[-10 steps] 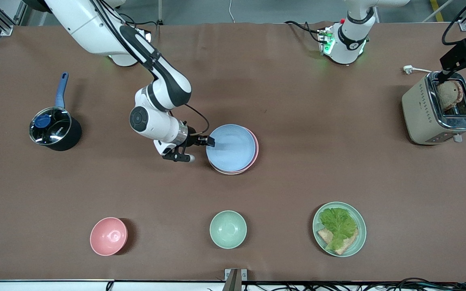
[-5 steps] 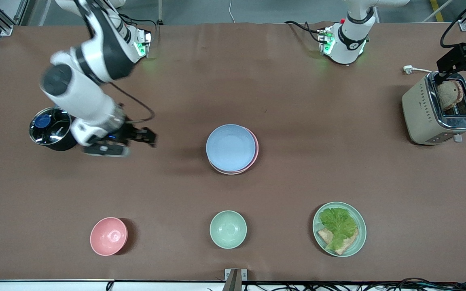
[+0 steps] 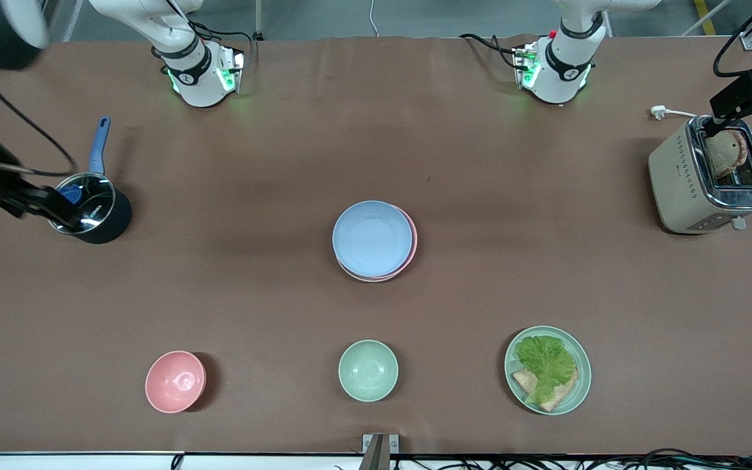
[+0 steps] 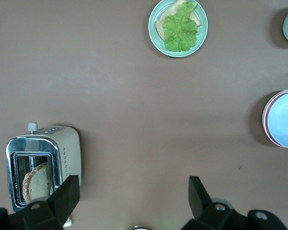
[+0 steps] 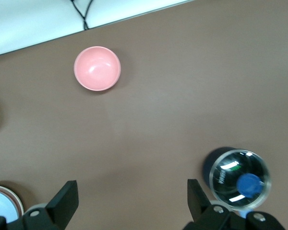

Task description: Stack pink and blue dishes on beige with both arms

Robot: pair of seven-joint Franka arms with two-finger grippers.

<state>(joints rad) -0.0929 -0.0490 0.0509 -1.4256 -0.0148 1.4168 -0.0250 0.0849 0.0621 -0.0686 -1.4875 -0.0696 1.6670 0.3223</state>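
In the middle of the table the pale blue plate (image 3: 372, 238) lies on top of the pink plate (image 3: 413, 243), whose rim shows along one side. A paler rim peeks out beneath them at the stack's near edge; the beige plate is otherwise hidden. The stack also shows in the left wrist view, with the blue plate (image 4: 287, 120) uppermost. My right gripper (image 3: 56, 209) (image 5: 132, 191) hangs open and empty, high over the pot at the right arm's end. Over the toaster, my left gripper (image 3: 750, 114) (image 4: 134, 189) is open, holding nothing.
A black pot (image 3: 89, 209) with a blue handle stands at the right arm's end, a toaster (image 3: 709, 176) with bread at the left arm's end. Along the near edge stand a pink bowl (image 3: 175, 382), a mint bowl (image 3: 368, 370) and a mint plate (image 3: 578, 394) with lettuce and bread.
My right gripper has left the blue plate's rim and swung up and away to over the pot. The plate stack stays put. The left arm has hardly moved.
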